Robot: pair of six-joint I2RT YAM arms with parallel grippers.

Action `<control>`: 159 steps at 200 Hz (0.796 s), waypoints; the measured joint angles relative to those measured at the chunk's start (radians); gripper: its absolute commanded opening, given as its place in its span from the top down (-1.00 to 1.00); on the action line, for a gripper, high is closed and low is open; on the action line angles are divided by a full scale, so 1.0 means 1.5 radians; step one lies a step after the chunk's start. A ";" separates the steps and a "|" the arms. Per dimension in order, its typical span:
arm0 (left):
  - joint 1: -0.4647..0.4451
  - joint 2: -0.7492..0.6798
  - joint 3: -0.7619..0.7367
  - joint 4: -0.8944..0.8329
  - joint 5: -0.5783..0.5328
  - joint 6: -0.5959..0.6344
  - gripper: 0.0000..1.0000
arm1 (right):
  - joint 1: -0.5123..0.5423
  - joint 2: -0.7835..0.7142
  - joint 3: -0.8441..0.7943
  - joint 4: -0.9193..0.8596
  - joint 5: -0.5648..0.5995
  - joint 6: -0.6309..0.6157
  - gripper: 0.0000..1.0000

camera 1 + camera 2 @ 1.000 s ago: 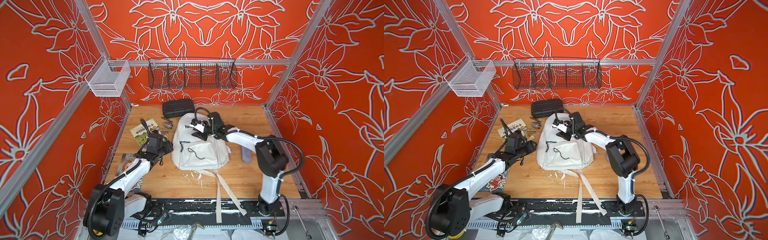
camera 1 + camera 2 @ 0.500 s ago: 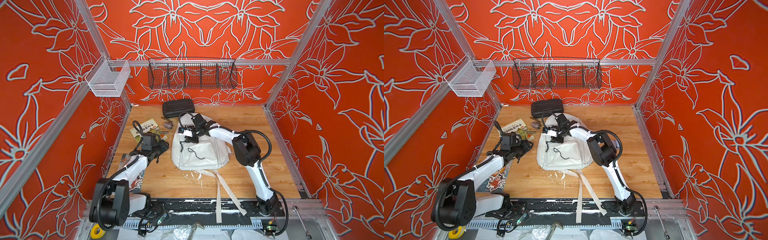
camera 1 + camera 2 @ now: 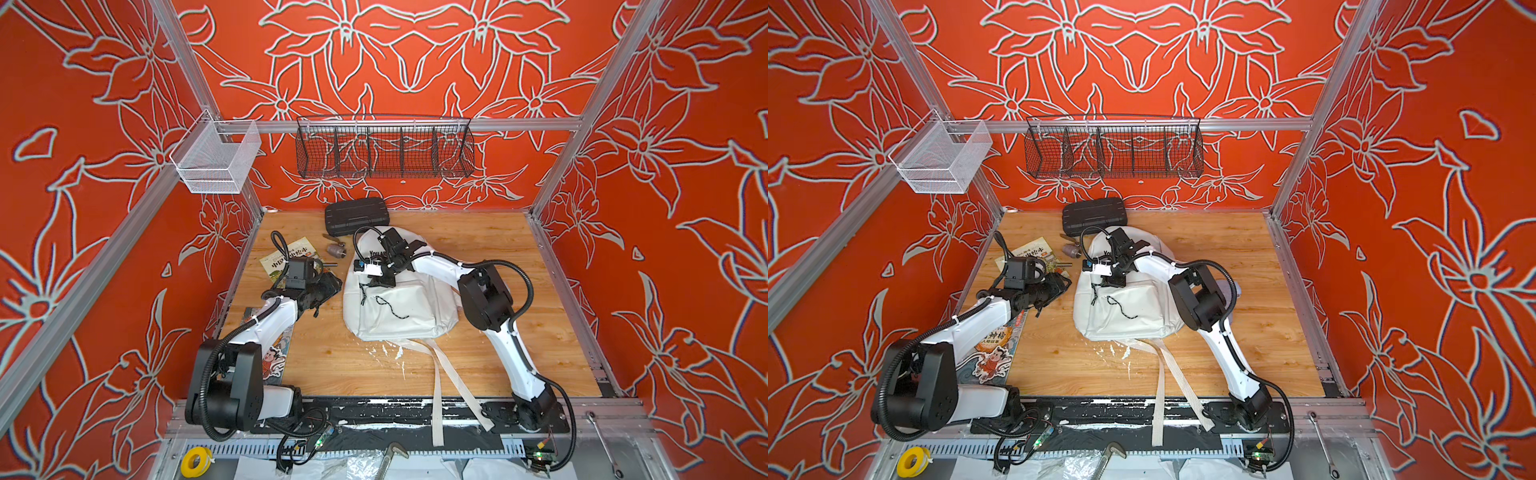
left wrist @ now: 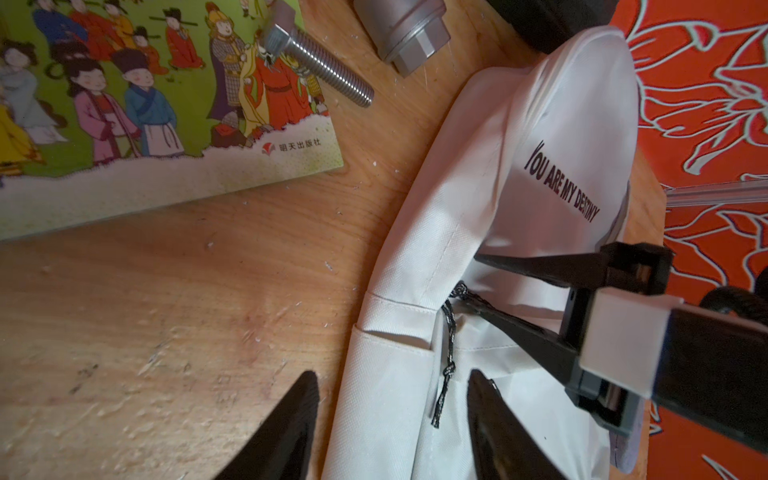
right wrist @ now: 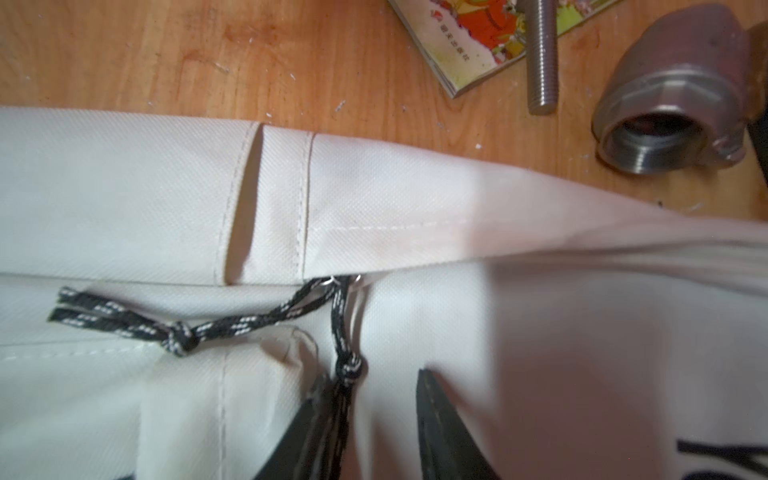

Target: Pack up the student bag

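The bag (image 3: pixel 399 309) lies flat on the table (image 3: pixel 498 257), front up. Its printed end points away from the arm bases, and its straps (image 3: pixel 436 395) trail from the near end over the table's front edge. The right gripper (image 5: pixel 374 415) sits over the bag's upper front, at the zip seam. Its jaws are narrowly apart and hold nothing. A knotted cord (image 5: pixel 349 370) runs down between them along one finger, not pinched. A second cord (image 5: pixel 178 336) lies flat on the fabric beside it, and both hang from the same spot on the seam. The left gripper (image 4: pixel 395 415) is at the bag's left edge with its jaws wide and empty — one finger over bare wood, the other over the fabric; whether either touches the bag I cannot tell. Off the bag's left side, near its printed end, lies a book (image 4: pixel 124 104) with cartoon figures on a green cover. A bolt (image 4: pixel 320 66) rests with its head on the book's corner and its thread on the wood. A grey metal fitting (image 4: pixel 411 33) stands just beside the bolt, between book and bag. Beyond the bag's printed end sits a black case (image 3: pixel 356 216), close to it. A second book (image 3: pixel 992 353) lies off the bag's left side nearer the bases — partly under the left arm.
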 measured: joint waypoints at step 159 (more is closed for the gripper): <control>0.006 0.007 0.030 -0.041 0.002 0.037 -0.51 | 0.020 0.003 0.020 -0.057 0.035 -0.022 1.00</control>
